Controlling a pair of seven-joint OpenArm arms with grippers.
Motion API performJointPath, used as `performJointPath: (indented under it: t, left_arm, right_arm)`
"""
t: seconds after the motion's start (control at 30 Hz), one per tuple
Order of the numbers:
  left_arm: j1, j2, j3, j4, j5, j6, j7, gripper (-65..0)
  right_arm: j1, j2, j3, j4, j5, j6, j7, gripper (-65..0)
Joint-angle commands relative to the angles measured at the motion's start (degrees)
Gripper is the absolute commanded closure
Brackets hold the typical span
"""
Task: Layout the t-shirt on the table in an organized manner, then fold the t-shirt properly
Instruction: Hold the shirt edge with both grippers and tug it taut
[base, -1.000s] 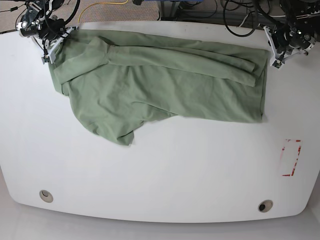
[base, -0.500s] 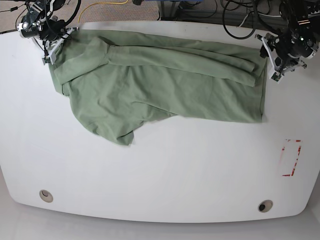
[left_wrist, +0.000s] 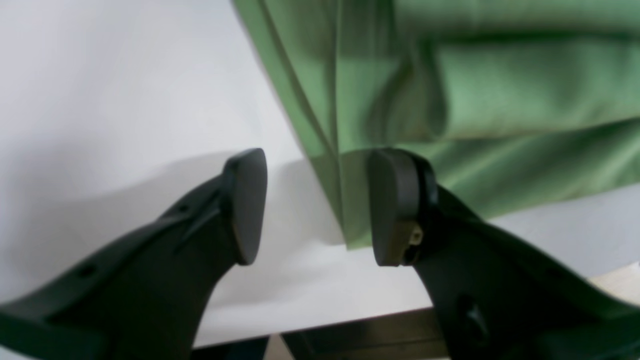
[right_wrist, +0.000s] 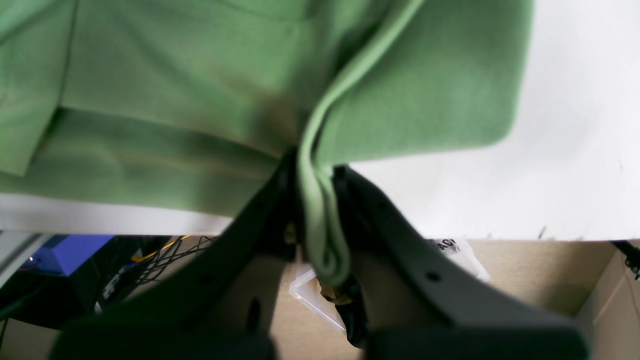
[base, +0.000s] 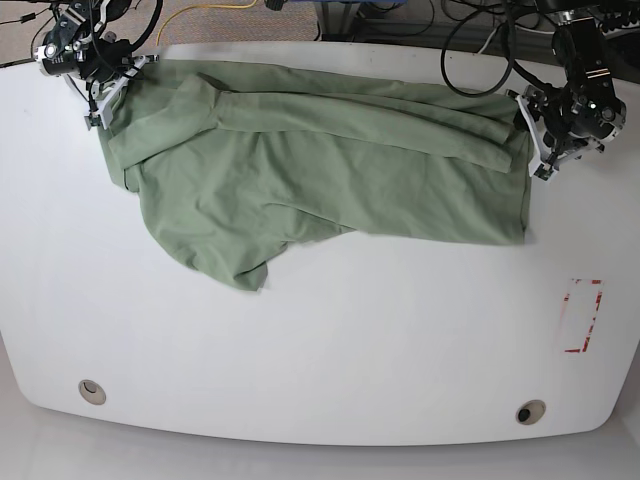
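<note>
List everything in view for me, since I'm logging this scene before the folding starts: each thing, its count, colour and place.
t-shirt: one, sage green, spread crumpled across the far half of the table.
table: one, white, filling the base view.
grommet holes: two, grey, near the front edge.
rectangle mark: one, red outline, on that view's right.
cables: several, dark, beyond the far edge.
left hand: one, black, open over the shirt's edge.
right hand: one, black, shut on a fold of the t-shirt.
</note>
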Motion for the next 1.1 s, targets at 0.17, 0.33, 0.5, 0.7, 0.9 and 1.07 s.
performJointPath:
  t: [0.17,0.33,0.5,0.7,0.9,1.07]
  left_arm:
    - [-0.3,-0.6,2.8,0.2,0.0,-0.1,0.1,-31.1]
    - [0.0,-0.5,3.1,0.1,0.1,-0.1,0.1,-25.8]
    - [0.7,-0.5,3.1,0.0,0.3,-0.1,0.1,-6.0]
    - [2.6,-0.7,2.9,0.3,0.3,-0.1,0.1,-2.8]
    - [5.2,-0.8,2.8,0.3,0.3,-0.1,0.1,-2.6]
    - [7.8,-0.8,2.7,0.4,0.3,-0.1,0.0,-2.6]
  right_arm:
    - [0.8,0.4,0.1,0.8,0.1,0.1,-0.3,-0.8]
    - [1.0,0.4,0.1,0.8,0.1,0.1,-0.3,-0.8]
    - [1.0,0.4,0.1,0.8,0.1,0.1,-0.3,-0.8]
    - [1.0,0.4,0.1,0.8,0.1,0.1,-0.3,-0.8]
    - [0.8,0.4,0.1,0.8,0.1,0.1,-0.3,-0.8]
    - [0.5,0.4,0.2,0.8,0.1,0.1,-0.3,-0.8]
